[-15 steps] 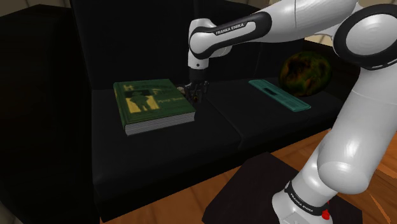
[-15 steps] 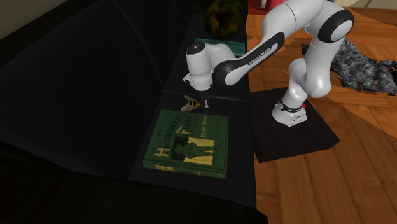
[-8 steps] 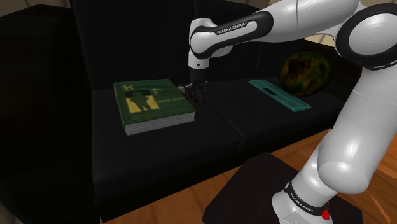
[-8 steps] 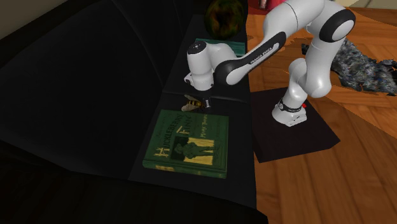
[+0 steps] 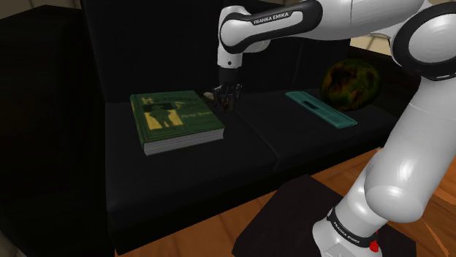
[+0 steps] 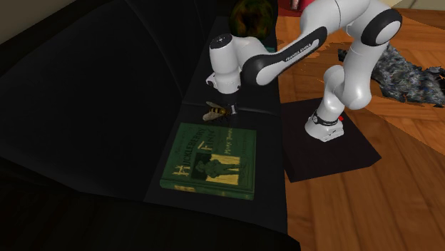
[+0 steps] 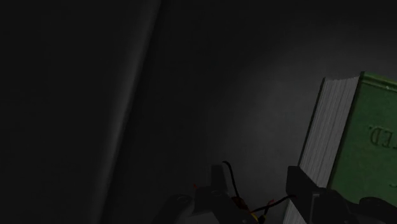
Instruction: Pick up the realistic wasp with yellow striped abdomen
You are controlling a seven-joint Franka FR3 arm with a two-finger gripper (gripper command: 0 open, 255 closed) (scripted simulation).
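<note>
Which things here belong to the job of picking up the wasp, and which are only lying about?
Belong to the job:
wasp
gripper, shut on the wasp

Only lying about:
green book
teal flat thing
mottled ball
black sofa under these three
dark cloth on the floor

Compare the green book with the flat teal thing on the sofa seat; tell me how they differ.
The green book is thick, its cover printed in yellow; the teal slab is thin and narrow. The book lies beside the gripper clasping the wasp; the slab lies by the mottled ball. Both lie flat on the black sofa seat.
</note>
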